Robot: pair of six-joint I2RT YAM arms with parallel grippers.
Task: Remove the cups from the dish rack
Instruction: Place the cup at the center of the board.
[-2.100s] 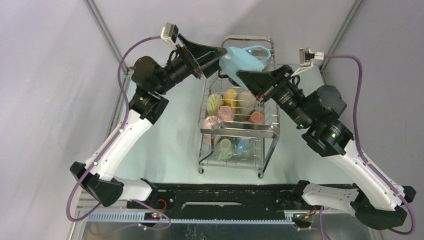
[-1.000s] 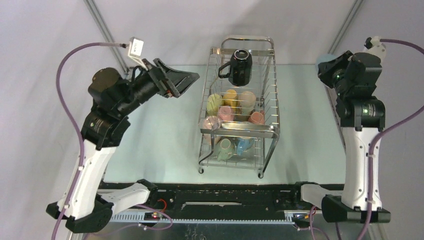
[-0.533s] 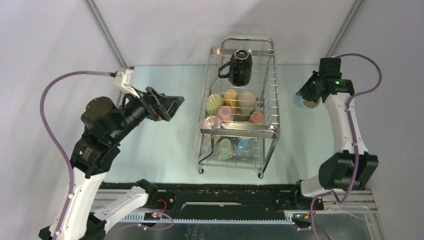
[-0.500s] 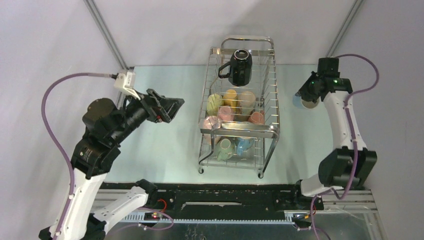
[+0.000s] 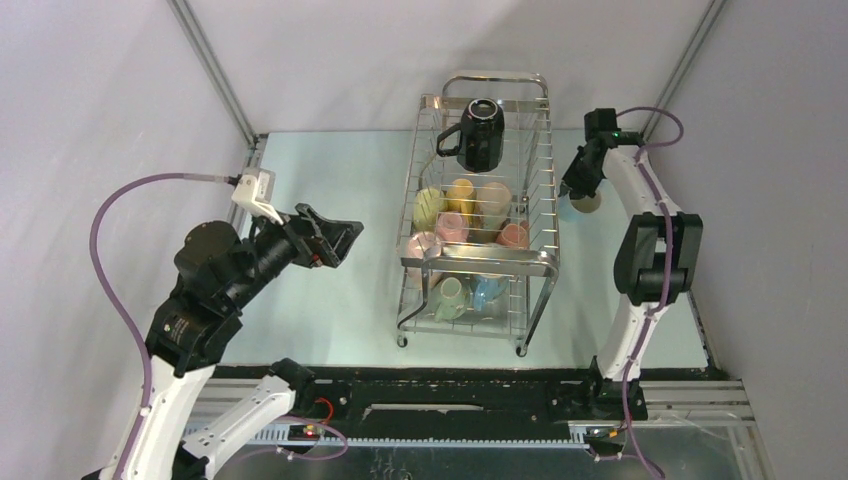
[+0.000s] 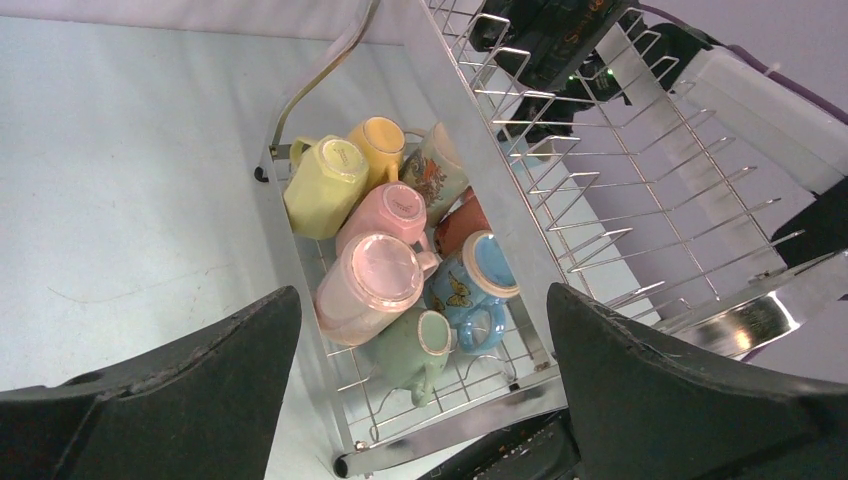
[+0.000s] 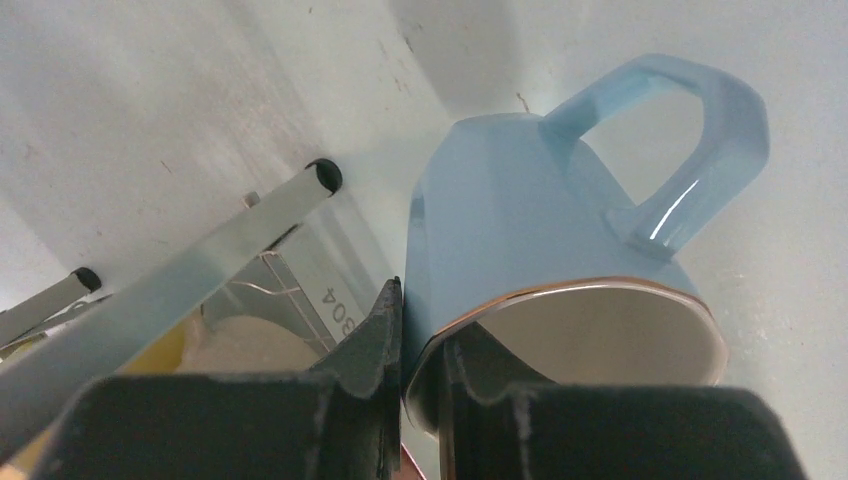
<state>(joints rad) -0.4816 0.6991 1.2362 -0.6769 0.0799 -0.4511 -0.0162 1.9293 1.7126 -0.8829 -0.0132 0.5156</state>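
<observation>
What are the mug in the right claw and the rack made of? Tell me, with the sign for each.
Held blue mug: likely glazed ceramic; glossy highlight on handle, thin gold-looking rim line. Rack: chrome-looking metal wire; bright, mirror-like bars.

The pale surface (image 5: pixel 330 180) is carrying the rack (image 5: pixel 478 262), which is standing on thin legs near the middle. Just right of it, a blue mug (image 7: pixel 510 210) is hanging low; contact unclear.
</observation>
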